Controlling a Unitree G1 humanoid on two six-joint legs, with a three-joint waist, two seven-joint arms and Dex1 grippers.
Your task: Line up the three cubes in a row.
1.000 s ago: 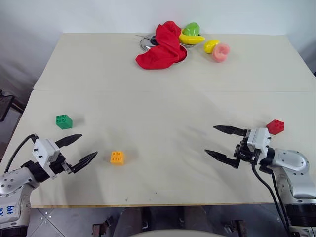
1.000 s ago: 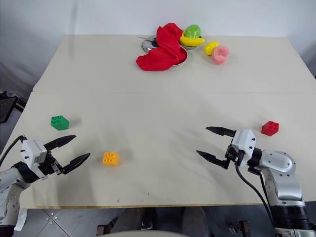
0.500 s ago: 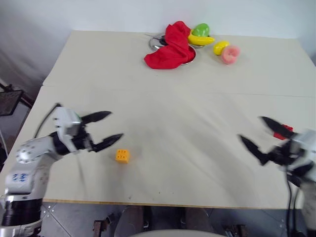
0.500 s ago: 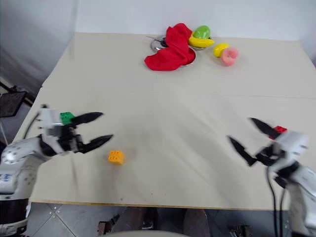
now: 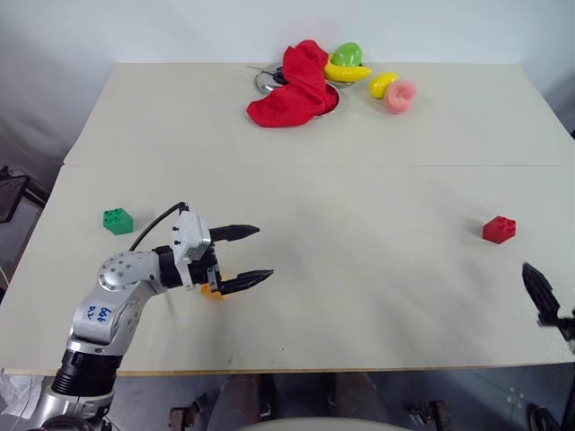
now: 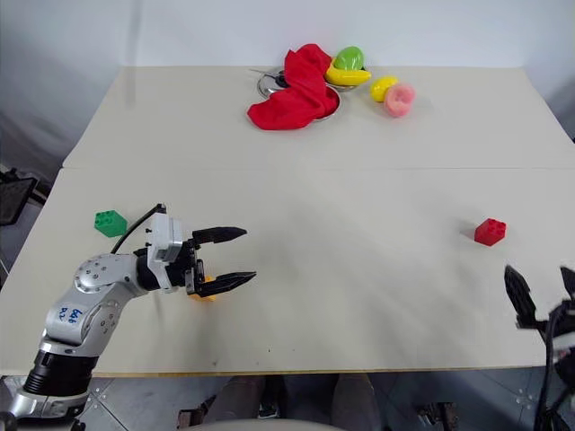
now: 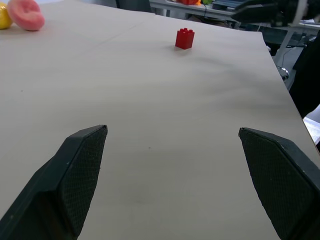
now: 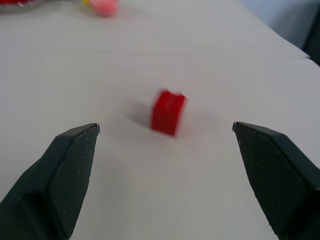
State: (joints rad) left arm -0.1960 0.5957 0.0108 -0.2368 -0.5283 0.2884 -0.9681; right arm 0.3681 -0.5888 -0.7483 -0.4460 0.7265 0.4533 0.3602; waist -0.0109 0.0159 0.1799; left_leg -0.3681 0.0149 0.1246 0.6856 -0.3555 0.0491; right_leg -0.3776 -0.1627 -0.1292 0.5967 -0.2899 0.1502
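Both grippers are spread apart and hold nothing. The left gripper (image 6: pixel 225 257) hangs over the orange-yellow cube (image 5: pixel 210 290) near the desk's (image 5: pixel 359 197) front edge; lowering blindly may knock it. The green cube (image 5: pixel 117 220) sits by the left edge, the red cube (image 5: pixel 499 229) by the right edge, before the right gripper (image 8: pixel 165 135).

left arm (image 5: pixel 106 310) marking: blue handwritten characters on the silver upper-arm shell, near left of the scene; too small to read for certain
cubes, table, toy fruits, cloth: no text, label or number can be read
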